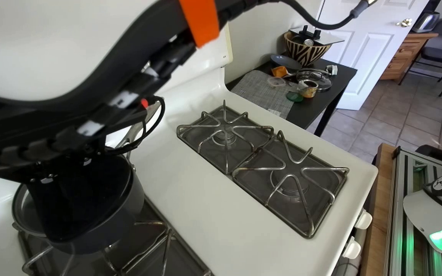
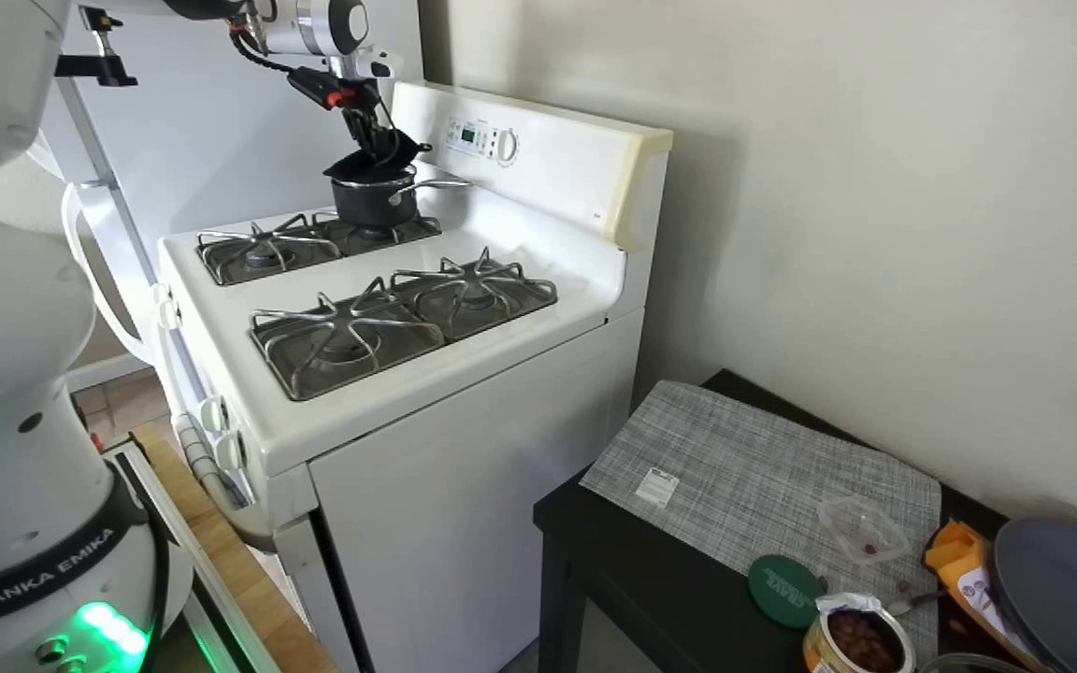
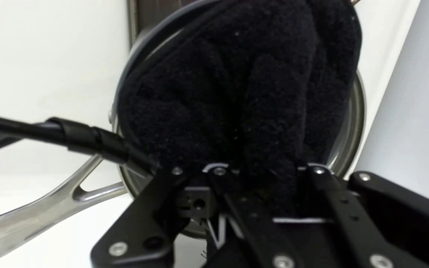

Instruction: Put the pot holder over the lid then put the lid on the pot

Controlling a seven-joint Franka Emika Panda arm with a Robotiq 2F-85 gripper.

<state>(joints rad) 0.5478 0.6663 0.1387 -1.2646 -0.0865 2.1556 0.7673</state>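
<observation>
Over the pot, my gripper squeezes the pot holder. I can't make out the lid; if I'm pinching just cloth, the lid could slip.

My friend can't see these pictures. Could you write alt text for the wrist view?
A bunched black pot holder fills the middle of the view, gathered between the robot's fingers and hiding most of a round pot. The pot's silver handle points to the lower left above a white stovetop.
</observation>
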